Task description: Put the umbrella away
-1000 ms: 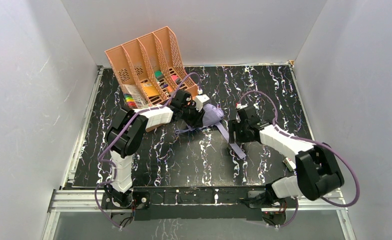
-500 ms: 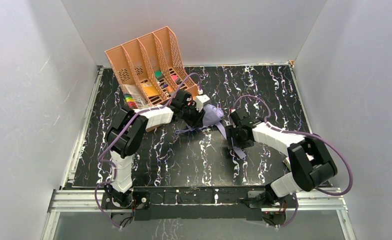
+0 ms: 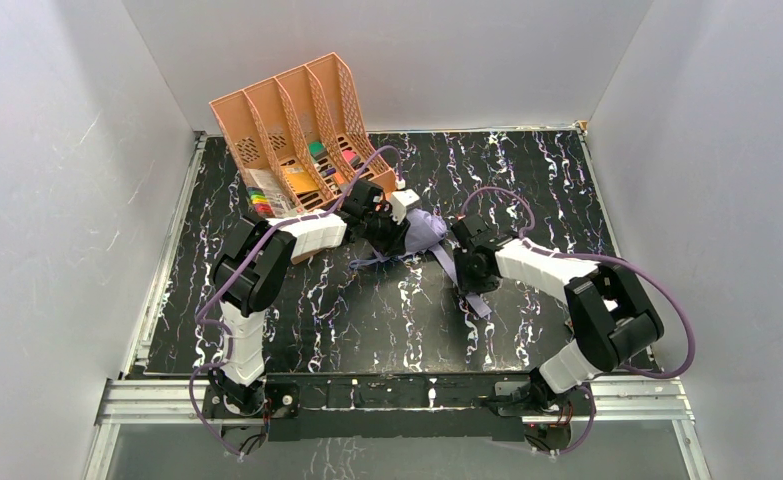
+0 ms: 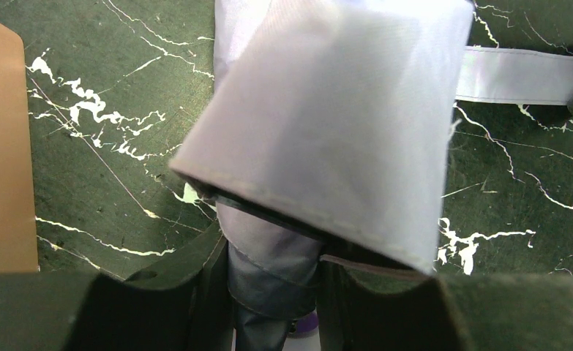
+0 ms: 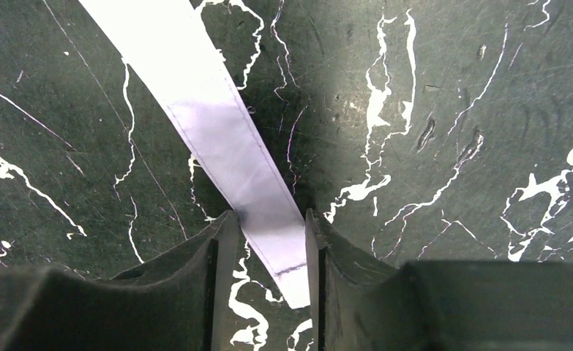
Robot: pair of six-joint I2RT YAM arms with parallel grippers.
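The umbrella (image 3: 425, 232) lies on the counter (image 3: 367, 310) at the middle of the overhead frame. It is a bunched lavender bundle just below and right of the peach file organiser (image 3: 287, 125). The left arm (image 3: 307, 232) reaches in from the left, and its jaws are clenched on the bundle. In the left wrist view the gathered fabric is squeezed between them at the bottom, while the rest billows up the frame. A tan card (image 4: 1, 146) sits at that view's left edge, apart from the fabric.

In the right wrist view the strap (image 5: 217, 139) comes down from the upper left, flat on the counter. It runs lengthwise into the gap between the fingers (image 5: 221, 263), and its free end shows at bottom centre. The jaws stand partly apart, one on each side of its width; I cannot tell whether they have bitten.

Seen from overhead, the strap trails from the bundle down and to the right, and the right arm (image 3: 542, 265) is plainly the nearer one. I'd say the next move depends on that diagonal: the bundle lies up and left of these jaws, so the strap must be gathered to the left.
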